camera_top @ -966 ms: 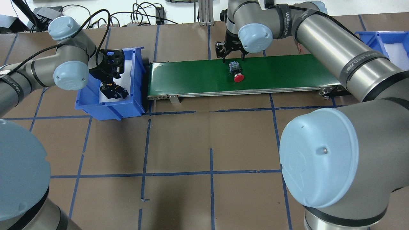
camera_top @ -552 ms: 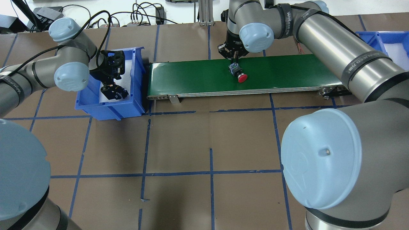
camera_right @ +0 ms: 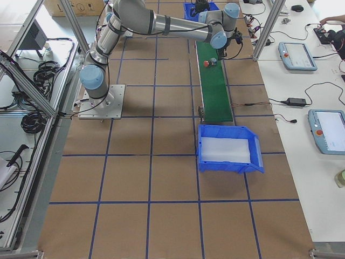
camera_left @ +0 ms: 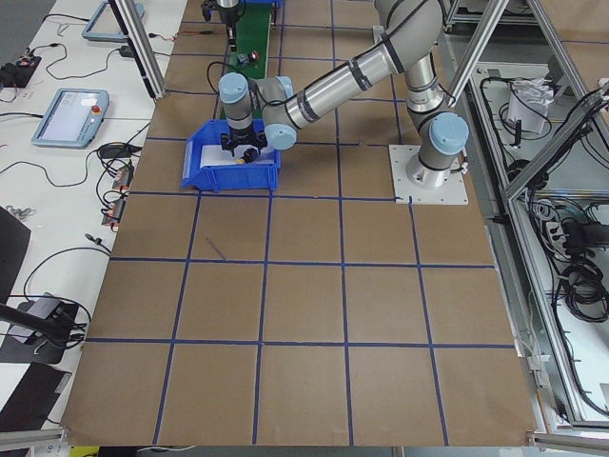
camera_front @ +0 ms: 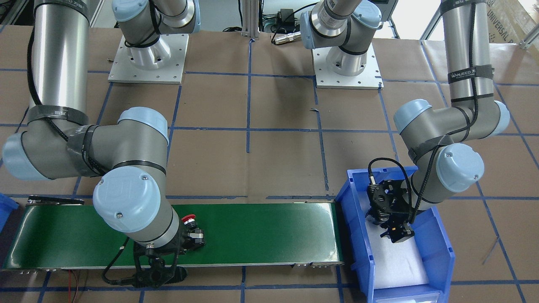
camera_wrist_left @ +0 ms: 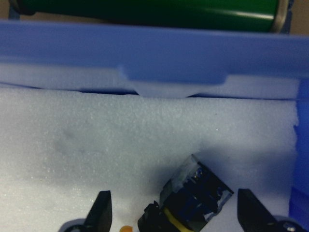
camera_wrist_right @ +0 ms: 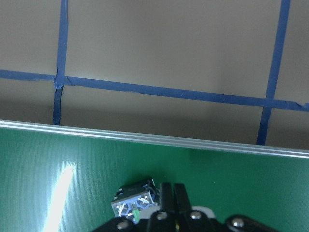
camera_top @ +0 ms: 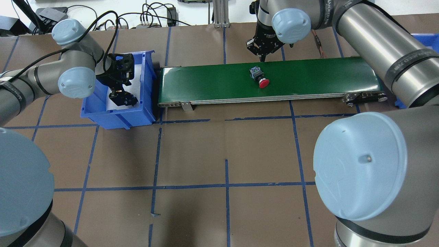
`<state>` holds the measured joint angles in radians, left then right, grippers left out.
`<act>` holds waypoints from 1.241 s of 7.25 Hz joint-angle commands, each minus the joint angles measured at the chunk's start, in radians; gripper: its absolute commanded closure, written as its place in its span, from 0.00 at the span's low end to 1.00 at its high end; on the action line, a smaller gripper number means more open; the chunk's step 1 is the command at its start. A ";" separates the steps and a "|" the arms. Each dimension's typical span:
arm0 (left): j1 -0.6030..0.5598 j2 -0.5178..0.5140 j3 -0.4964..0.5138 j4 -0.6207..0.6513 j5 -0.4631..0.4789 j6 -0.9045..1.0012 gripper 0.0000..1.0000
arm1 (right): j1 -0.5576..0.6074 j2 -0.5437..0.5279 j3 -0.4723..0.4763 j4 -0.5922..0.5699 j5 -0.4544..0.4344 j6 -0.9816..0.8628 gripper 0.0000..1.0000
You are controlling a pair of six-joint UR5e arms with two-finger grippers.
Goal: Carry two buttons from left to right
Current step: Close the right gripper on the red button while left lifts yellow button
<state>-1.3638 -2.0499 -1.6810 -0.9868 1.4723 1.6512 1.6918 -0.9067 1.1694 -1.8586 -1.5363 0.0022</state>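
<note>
The red button (camera_top: 259,78) lies on its side on the green conveyor belt (camera_top: 205,80), red cap toward the near edge. It also shows in the front view (camera_front: 191,225), and its grey block shows in the right wrist view (camera_wrist_right: 135,202). My right gripper (camera_top: 263,56) is shut and empty, raised just behind the belt's far edge, its fingertips (camera_wrist_right: 172,189) beside the block. My left gripper (camera_wrist_left: 176,217) is open inside the left blue bin (camera_top: 116,116), with one finger on each side of the yellow button (camera_wrist_left: 195,198), which lies on white foam.
A second blue bin (camera_right: 226,167) with white foam in it stands past the belt's right end; only its corner (camera_top: 425,37) shows overhead. Cables and boxes lie along the table's far edge. The brown table (camera_top: 226,154) has blue tape lines.
My right gripper, open above the red button a second ago, shut beside it, then rose and moved back and to the right. The red button shifted slightly right. My left arm barely moved.
</note>
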 commanded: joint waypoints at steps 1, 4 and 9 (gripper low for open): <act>0.000 -0.001 0.006 0.002 -0.006 0.013 0.48 | -0.003 -0.003 0.010 0.010 0.010 -0.001 0.01; 0.000 -0.001 0.004 0.022 -0.006 0.013 0.65 | 0.023 0.005 0.041 0.007 0.007 -0.011 0.03; -0.012 0.094 0.021 0.004 0.008 -0.002 0.69 | 0.020 -0.003 0.075 0.007 0.007 -0.130 0.64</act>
<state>-1.3707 -1.9973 -1.6596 -0.9735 1.4717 1.6552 1.7133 -0.9097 1.2495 -1.8528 -1.5304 -0.1188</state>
